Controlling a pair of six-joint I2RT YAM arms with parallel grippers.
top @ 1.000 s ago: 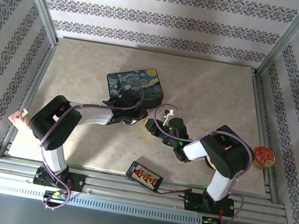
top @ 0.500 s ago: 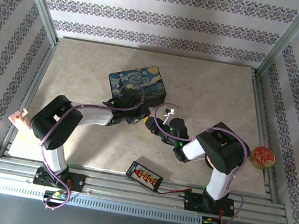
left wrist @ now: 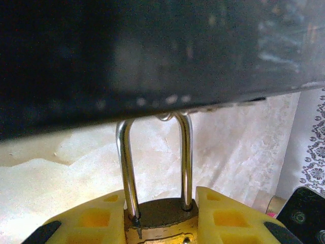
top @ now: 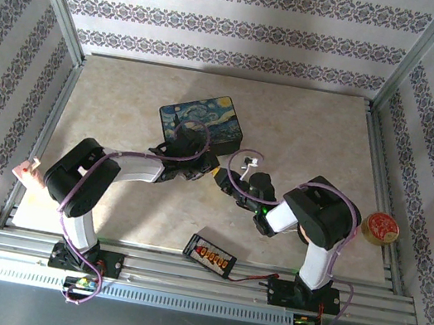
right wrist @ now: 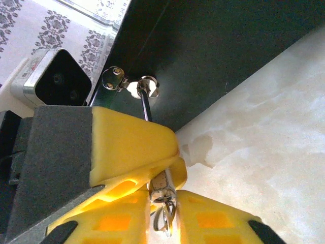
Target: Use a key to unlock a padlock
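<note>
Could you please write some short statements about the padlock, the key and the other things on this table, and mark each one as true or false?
1. The left gripper is closed on the body of the padlock. True.
2. The shackle hangs free, away from the box. False: it passes through a metal loop on the dark box.
3. The key sits in the right gripper. True.
4. The round tin stands at the left edge of the table. False: it stands at the right edge of the table.
5. The black strip with orange plugs lies on top of the box. False: it lies on the table, near the front edge.
</note>
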